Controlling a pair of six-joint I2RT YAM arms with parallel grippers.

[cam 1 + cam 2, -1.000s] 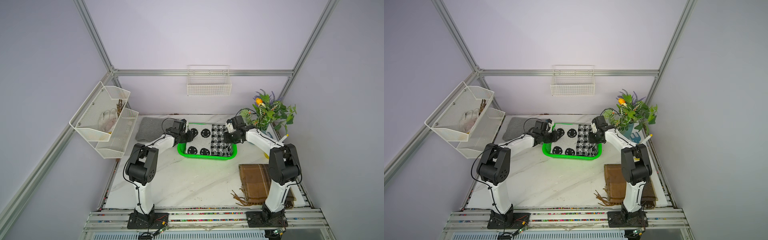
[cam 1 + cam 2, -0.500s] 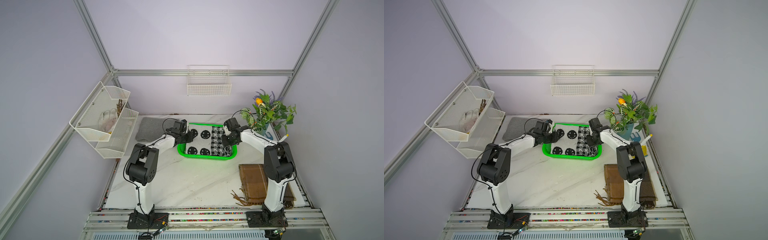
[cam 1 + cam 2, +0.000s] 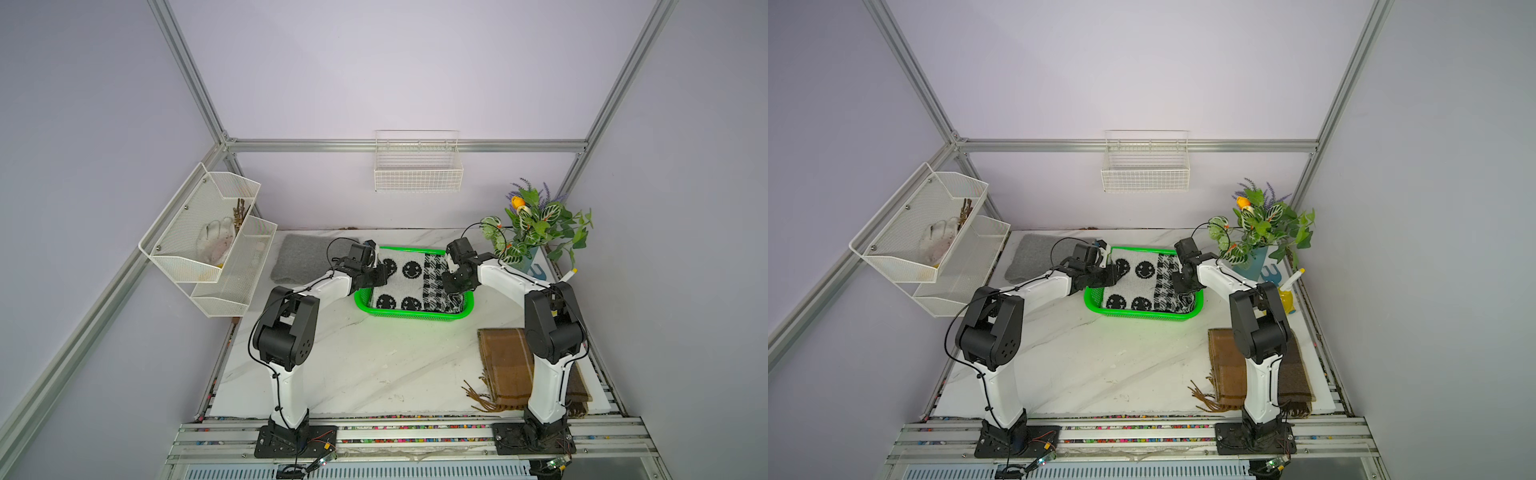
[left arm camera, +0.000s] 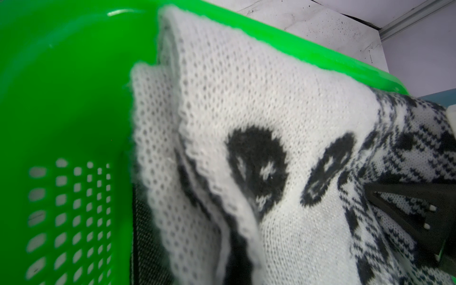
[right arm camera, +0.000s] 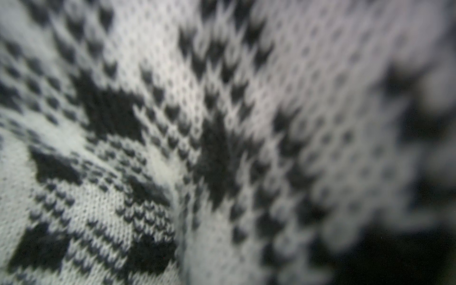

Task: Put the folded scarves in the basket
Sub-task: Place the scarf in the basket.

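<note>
Two tiers of white mesh shelf hang at the far left, with a grey mat lying on the bench just beside them. Next, the left fingers sit over the left end of the green basket, clenched on the white edge of the folded scarf. The left wrist view shows that edge bunched inside the basket wall. The scarf, with black smiley faces and a houndstooth band, lies in the basket and fills most of it. The right fingers are closed at its houndstooth end, where knit fills the wrist view and hides any grip. Further right stand a potted plant and a brown fringed scarf.
</note>
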